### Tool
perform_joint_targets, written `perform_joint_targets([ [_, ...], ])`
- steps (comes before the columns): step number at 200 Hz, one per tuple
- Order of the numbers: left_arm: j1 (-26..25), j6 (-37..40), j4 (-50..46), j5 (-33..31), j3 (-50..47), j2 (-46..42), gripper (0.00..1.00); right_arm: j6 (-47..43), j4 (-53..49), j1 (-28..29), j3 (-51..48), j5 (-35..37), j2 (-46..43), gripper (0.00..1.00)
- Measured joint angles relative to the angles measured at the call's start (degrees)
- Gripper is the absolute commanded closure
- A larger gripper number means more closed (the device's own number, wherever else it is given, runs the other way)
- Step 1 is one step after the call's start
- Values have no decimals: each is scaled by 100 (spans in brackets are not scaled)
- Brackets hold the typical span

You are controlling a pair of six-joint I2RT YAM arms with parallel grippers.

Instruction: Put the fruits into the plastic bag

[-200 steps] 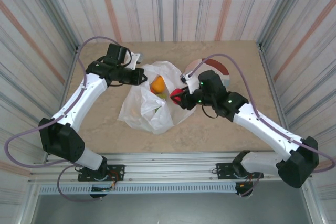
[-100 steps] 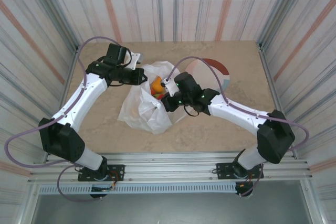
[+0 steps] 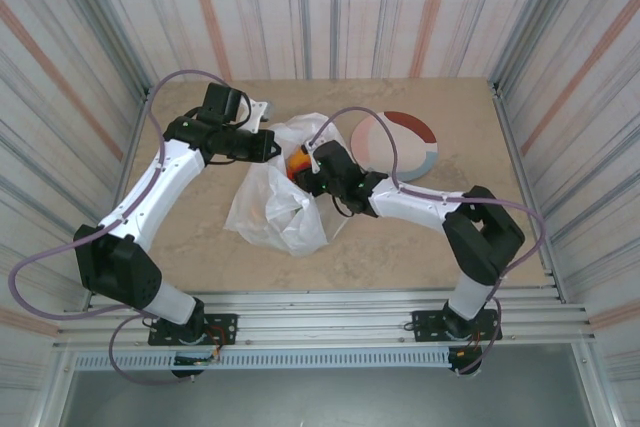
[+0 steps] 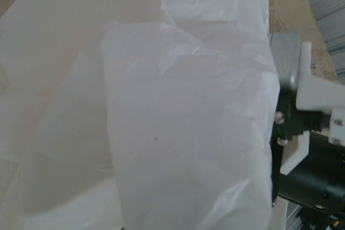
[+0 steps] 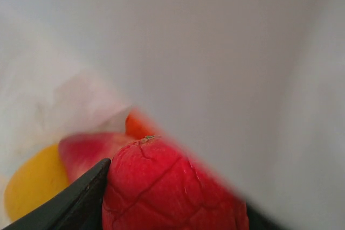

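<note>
Pinching red fruit [image 5: 168, 182], right tool [image 3: 306, 171] half-open.

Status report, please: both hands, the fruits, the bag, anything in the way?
Left hand shut on the plastic bag edge. Right hand inside bag mouth, gripping red fruit. Yellow fruit already inside. No obstacle seen.

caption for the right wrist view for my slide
Right claw holds a red fruit inside the white plastic bag, a yellow fruit beyond it.
</note>
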Motion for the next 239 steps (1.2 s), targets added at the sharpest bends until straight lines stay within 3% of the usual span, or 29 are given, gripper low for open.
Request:
perform_joint_targets([
  [57,2,0,0,33,0,0,100,479,527,151,387,341,774,36],
  [95,2,0,-2,42,0,0,100,581,549,216,387,400,859,21],
  [125,2,0,-2,85,0,0,100,564,553,214,387,393,855,17],
  [212,57,0,-2,103,0,0,100,164,481,129,-46,-208,-70,9],
  [239,92,0,-2,105,0,0,100,-7,376,129,-138,-382,-387,10],
])
